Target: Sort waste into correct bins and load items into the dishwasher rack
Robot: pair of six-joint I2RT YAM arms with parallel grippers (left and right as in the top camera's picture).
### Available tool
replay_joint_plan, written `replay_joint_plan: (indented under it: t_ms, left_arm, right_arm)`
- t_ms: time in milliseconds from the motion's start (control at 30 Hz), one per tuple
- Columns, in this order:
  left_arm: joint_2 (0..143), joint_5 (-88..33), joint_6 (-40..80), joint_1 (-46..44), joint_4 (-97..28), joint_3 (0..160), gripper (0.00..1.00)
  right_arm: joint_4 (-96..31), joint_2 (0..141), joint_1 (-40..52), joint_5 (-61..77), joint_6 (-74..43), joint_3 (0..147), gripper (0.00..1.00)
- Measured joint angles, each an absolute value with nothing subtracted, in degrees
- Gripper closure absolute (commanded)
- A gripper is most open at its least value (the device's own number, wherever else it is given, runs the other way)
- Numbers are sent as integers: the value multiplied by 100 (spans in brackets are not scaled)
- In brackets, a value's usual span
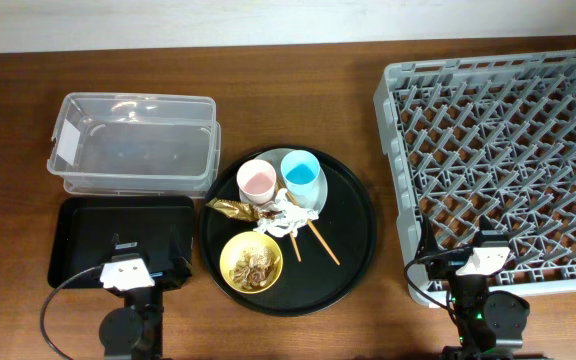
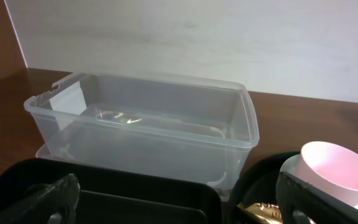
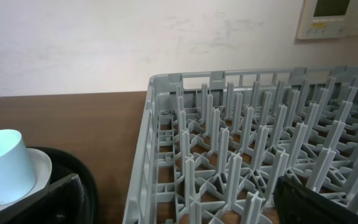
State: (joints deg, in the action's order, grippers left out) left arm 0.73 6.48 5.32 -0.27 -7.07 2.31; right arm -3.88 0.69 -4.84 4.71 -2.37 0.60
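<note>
A round black tray (image 1: 353,235) holds a pink cup (image 1: 256,181), a blue cup (image 1: 300,172), a pale plate (image 1: 318,197), a crumpled white napkin (image 1: 282,214), a gold-brown wrapper (image 1: 230,208), wooden chopsticks (image 1: 321,243) and a yellow bowl (image 1: 251,262) with brown food scraps. The clear tub (image 1: 135,143) and black tray (image 1: 78,235) lie to the left, the grey rack (image 1: 508,150) to the right. My left gripper (image 1: 131,272) is open and empty over the black tray's front edge. My right gripper (image 1: 478,258) is open and empty over the rack's front left corner.
In the left wrist view the clear tub (image 2: 142,124) stands ahead with the pink cup (image 2: 337,171) at the right. In the right wrist view the rack's pegs (image 3: 253,143) fill the front and the blue cup (image 3: 2,165) sits at the left.
</note>
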Motion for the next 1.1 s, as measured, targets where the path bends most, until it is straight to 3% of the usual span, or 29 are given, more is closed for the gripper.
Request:
replay_joint_plan:
  t_ms: [233,400,667,900,1100]
  left_arm:
    - [73,561,532,-25,-526,220,1]
    - [73,-290,539,-27,-443,377,1]
    - [576,-784,563,-25,-2082,2591,1]
    - [2860,-1396,563,-27,-4458,5658,1]
    - [4508,-1883,578,-25,-5516,7094,1]
  right_arm:
    - [-388,69,-484,471,-235,60,2]
    - [-388,69,-484,471,-237,60,1]
    - [-388,69,-484,471,-237,60,1]
    - [-388,69,-484,471,-237,60,1]
    - [-388,69,-486,471,-237,60,1]
